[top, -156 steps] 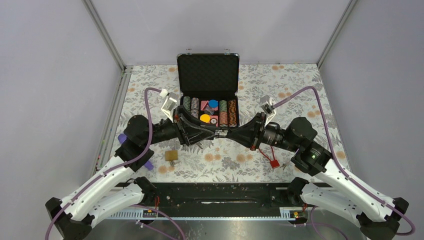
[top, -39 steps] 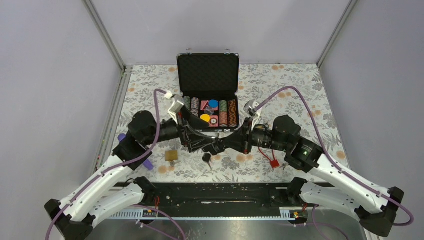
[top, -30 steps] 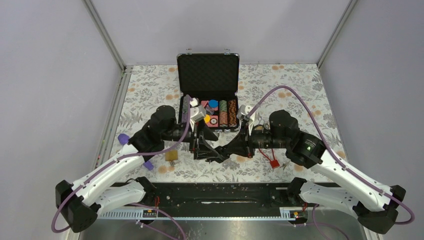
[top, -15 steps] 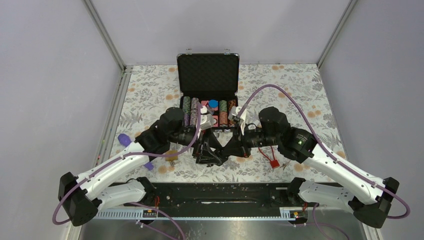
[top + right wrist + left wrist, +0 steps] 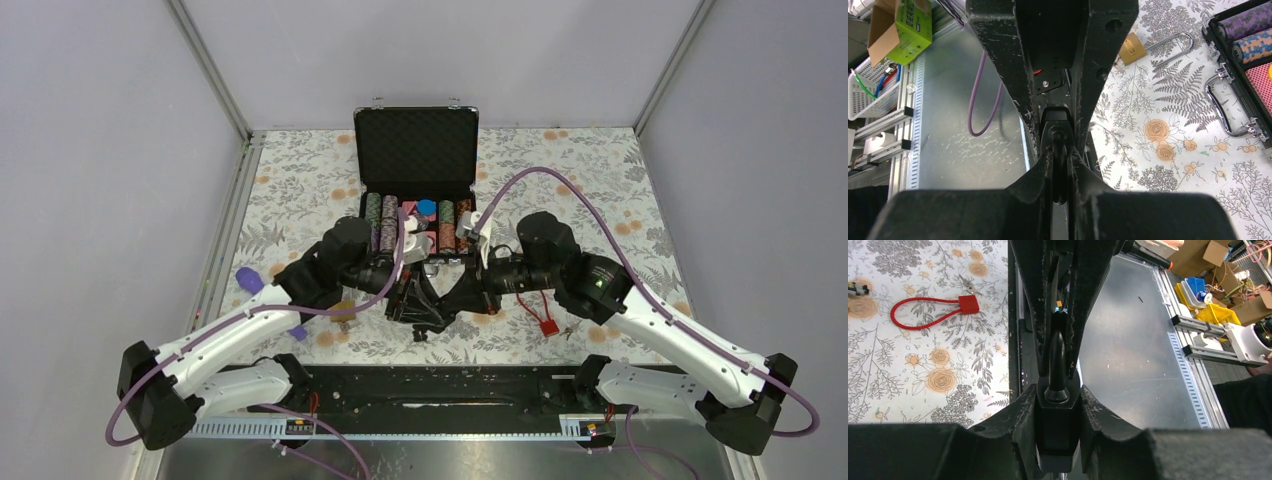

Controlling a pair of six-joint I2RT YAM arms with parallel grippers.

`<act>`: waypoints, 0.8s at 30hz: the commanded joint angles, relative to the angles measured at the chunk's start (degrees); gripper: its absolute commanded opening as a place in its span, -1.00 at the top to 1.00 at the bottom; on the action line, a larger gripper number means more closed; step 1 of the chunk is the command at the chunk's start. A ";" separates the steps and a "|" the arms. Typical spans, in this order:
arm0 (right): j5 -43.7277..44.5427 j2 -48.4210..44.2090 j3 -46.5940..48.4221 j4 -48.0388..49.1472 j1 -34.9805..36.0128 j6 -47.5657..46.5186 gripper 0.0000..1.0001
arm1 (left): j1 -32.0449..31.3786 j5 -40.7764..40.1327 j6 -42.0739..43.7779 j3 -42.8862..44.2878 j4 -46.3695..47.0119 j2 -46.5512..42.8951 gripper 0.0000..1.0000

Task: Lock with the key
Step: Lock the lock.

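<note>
My left gripper (image 5: 420,305) and right gripper (image 5: 452,300) meet tip to tip above the table's near middle. In the left wrist view my left gripper (image 5: 1058,427) is shut on a small black padlock (image 5: 1058,440). A black key (image 5: 1057,357) enters the padlock's face, and the right fingers (image 5: 1088,300) hold it. In the right wrist view my right gripper (image 5: 1060,170) is shut on the key's thin black head (image 5: 1059,150), and the padlock (image 5: 1054,116) sits just beyond it. The padlock's shackle is hidden.
A brass padlock (image 5: 343,311) with an open shackle lies left of the grippers. A red cable lock (image 5: 540,318) and small keys (image 5: 568,328) lie to the right. An open black case (image 5: 417,150) of poker chips stands behind. A purple object (image 5: 244,280) is at the left.
Both arms swung toward the near edge, keeping their grippers together. Over the last half second they shifted only slightly, with a small wrist turn.
</note>
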 commanded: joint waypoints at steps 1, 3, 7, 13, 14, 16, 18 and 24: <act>-0.12 -1.43 3.63 8.69 0.00 4.55 0.78 | 0.09 -7.10 -3.52 -1.99 12.68 -5.03 1.00; 1.48 -2.51 2.94 9.91 0.04 5.95 0.33 | 0.08 -11.39 -4.89 -3.90 16.45 -7.80 1.00; 6.16 -5.83 1.09 12.76 -0.02 8.32 -0.53 | 0.14 -18.89 -6.53 -5.05 19.52 -11.24 1.00; 17.07 -11.95 -7.97 24.10 0.00 12.19 -0.95 | 0.14 -30.85 -12.21 -6.72 29.12 -14.85 1.00; 18.40 -12.70 -10.55 27.83 0.02 13.66 -0.94 | 0.14 -32.28 -13.66 -7.14 31.83 -15.12 1.00; 18.51 -13.52 -15.49 37.14 0.00 16.59 -0.86 | 0.15 -34.69 -15.61 -7.57 35.97 -15.44 1.00; 18.46 -13.59 -19.33 45.14 0.11 18.67 -0.85 | 0.14 -34.53 -17.23 -8.39 41.96 -15.48 1.00; 14.32 -7.80 -18.50 52.22 0.09 21.07 -0.78 | 0.09 -30.91 -20.83 -9.90 56.03 -13.97 1.00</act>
